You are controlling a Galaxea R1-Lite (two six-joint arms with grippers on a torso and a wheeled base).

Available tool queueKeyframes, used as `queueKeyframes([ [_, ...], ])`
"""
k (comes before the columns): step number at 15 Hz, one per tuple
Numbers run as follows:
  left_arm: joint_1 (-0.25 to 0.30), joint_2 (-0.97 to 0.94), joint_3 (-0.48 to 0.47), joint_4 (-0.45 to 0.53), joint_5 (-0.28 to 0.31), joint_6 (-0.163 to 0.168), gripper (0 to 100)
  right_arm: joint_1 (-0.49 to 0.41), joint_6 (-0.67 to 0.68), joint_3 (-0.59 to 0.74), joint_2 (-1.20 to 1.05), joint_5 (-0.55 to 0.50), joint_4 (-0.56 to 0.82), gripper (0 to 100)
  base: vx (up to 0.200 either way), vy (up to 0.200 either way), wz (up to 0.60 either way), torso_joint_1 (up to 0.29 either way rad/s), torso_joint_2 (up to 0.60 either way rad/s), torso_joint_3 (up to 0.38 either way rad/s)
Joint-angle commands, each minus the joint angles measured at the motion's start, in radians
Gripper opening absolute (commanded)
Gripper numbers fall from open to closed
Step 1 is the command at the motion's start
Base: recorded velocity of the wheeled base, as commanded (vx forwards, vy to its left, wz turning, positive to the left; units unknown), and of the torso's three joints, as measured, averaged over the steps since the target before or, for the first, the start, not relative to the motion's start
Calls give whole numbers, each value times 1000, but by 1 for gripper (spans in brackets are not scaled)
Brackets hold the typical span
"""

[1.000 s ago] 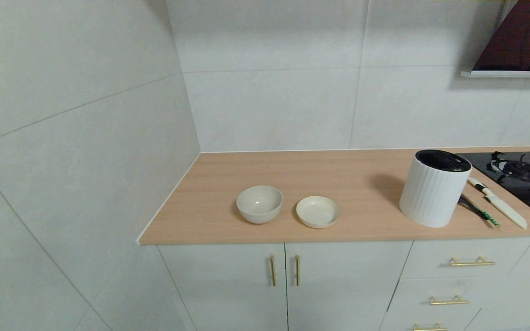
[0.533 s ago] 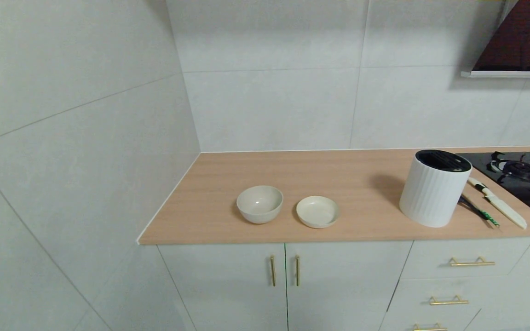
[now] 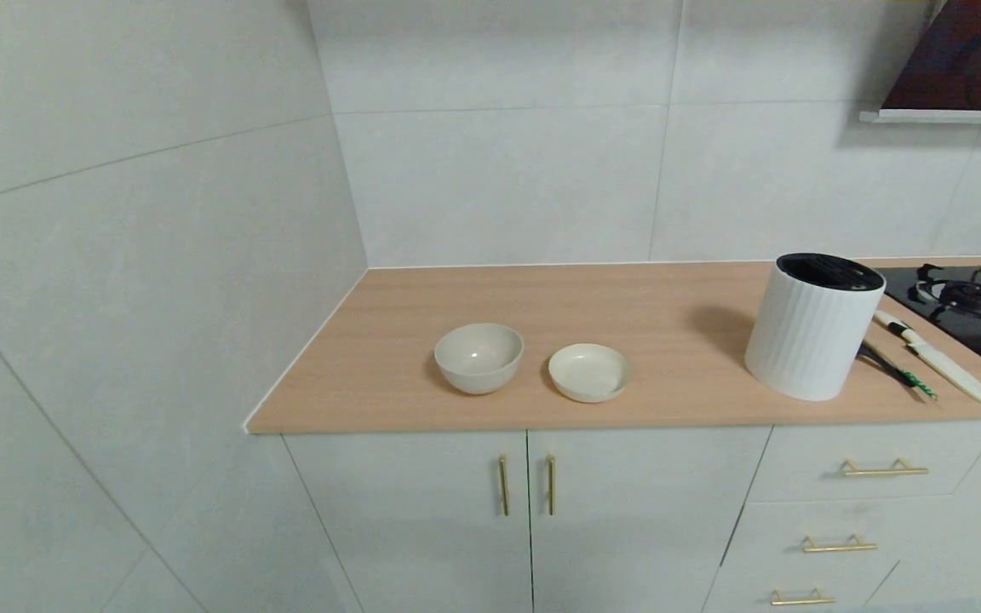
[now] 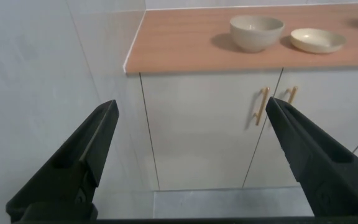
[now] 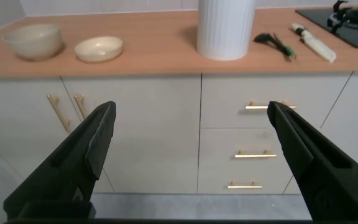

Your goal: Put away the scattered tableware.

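Hovering below the counter [image 3: 669,298] with left gripper [image 4: 191,106] and right gripper [image 5: 190,107] spread wide, facing bowl [image 3: 479,358] and dish [image 3: 589,371] above, nearer the left.

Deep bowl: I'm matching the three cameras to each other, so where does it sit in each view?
Head view: deep bowl on the counter, left of the shallow dish.
Left wrist view: deep bowl beside the shallow dish, over the cabinet doors.
Right wrist view: deep bowl beyond the shallow dish from the white holder.
Shared landmark: the shallow dish next to it, not touching.
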State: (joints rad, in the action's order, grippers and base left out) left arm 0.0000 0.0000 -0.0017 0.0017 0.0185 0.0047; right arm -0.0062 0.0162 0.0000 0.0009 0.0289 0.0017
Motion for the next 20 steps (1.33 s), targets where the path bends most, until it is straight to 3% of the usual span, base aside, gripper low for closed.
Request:
queueKeyframes([
  [1,0,0,0,0,0,0,100,0,1,0,1,0,0,100,0,0,0,-232,520,276],
  [20,0,0,0,0,0,0,100,0,1,0,1,0,0,100,0,0,0,-216,515,298],
])
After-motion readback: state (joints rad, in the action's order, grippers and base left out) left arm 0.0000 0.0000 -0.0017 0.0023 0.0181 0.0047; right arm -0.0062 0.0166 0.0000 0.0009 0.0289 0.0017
